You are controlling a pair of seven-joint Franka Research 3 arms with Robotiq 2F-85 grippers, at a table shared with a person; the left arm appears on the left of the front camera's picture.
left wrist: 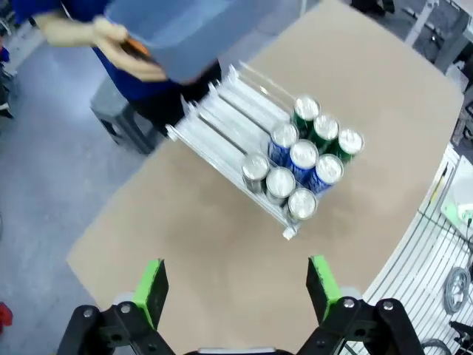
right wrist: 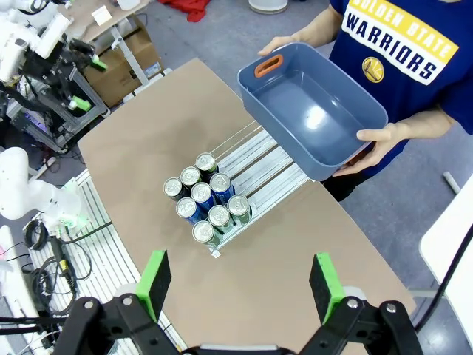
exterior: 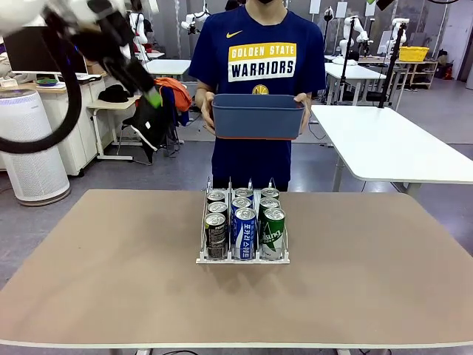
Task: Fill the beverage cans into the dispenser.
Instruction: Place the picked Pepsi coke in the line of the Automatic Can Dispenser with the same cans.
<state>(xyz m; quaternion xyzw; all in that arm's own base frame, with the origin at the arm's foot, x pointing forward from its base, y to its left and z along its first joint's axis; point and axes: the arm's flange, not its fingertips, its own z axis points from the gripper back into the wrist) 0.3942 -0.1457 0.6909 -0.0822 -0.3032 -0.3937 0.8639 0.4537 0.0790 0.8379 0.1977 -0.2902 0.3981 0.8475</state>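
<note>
The small white wire dispenser [exterior: 242, 255] with 3 narrow lanes stands in the middle of the brown desk [exterior: 111, 281]. 9 slim metal drink cans [exterior: 243, 222] with silver tops are seen in it, 3 in each lane: black ones in one lane, blue ones in the middle, green ones in the other. All are upright and pushed to the end nearest the robot.

The left hand [left wrist: 236, 285] is held high above the desk with its green pads spread wide, and nothing is gripped. The right hand [right wrist: 240, 277] is also raised, released and bare.

A dark blue plastic tub [right wrist: 314, 107] is held by a person at the far side, above the desk's edge. It looks bare inside.

The filling seems to be finished. If more cans are brought, each should be taken near its middle, kept upright, and set into the free far end of a lane. The thin wires should not be bumped, so the standing cans are not knocked over.
</note>
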